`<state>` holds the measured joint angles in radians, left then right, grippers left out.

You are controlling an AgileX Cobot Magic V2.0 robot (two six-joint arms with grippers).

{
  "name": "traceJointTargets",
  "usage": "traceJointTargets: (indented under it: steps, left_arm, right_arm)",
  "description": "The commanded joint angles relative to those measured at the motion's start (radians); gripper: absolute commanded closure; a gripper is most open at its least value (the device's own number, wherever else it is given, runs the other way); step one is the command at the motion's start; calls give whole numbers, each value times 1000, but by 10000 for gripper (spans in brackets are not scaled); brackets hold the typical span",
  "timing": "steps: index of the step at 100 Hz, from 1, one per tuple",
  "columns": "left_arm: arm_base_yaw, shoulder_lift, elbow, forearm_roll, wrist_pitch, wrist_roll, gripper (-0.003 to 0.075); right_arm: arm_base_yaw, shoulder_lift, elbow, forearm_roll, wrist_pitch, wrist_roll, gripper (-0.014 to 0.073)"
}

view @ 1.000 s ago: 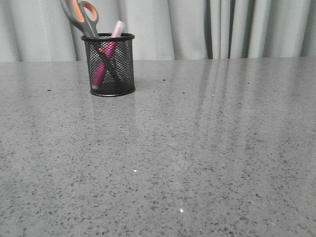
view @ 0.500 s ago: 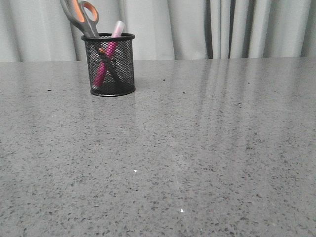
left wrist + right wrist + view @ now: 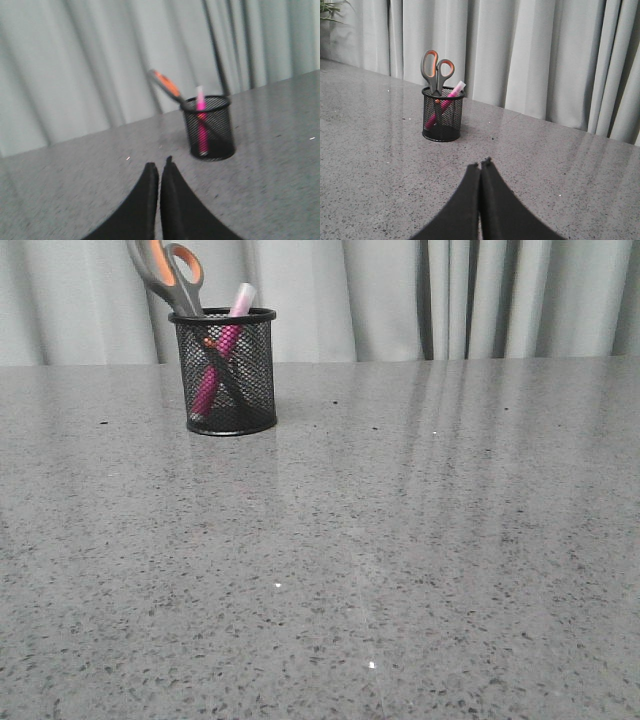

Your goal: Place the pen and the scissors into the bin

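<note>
Front view: low over the desk [image 3: 400, 540], facing forward toward the curtain [image 3: 350, 300].
Left wrist view: above the left hand [image 3: 160, 172], looking across the desk.
Right wrist view: above the right hand [image 3: 481, 167], likewise.
Shared: all three frame the bin [image 3: 226, 371].

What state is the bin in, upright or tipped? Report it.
Upright. The bin stands on its base on the table, rim level on top, with the scissors and pen leaning inside.

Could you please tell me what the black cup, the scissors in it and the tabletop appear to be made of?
Black cylindrical wire-mesh cup: probably painted metal; see-through weave, solid rim.
Grey-handled scissors: handles look matte plastic with orange lining; dark blades, presumably steel.
Speckled grey tabletop: polished stone or a stone-look surface; it reflects the curtains.
</note>
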<state>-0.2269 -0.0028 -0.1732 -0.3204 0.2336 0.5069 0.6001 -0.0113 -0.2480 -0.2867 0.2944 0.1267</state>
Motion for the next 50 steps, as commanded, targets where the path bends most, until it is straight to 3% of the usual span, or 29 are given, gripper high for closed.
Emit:
traceJointTargets:
  steps: [1, 32, 50]
  left_arm:
    - [37, -18, 57, 165, -147, -215, 739]
    - [74, -34, 221, 106, -139, -256, 739]
    - [74, -34, 219, 107, 5, -256, 739]
  right_arm:
    - [-2, 8, -26, -16, -80, -3, 662]
    - [-2, 8, -24, -16, -78, -3, 662]
    - [-2, 8, -24, -16, -78, -3, 662]
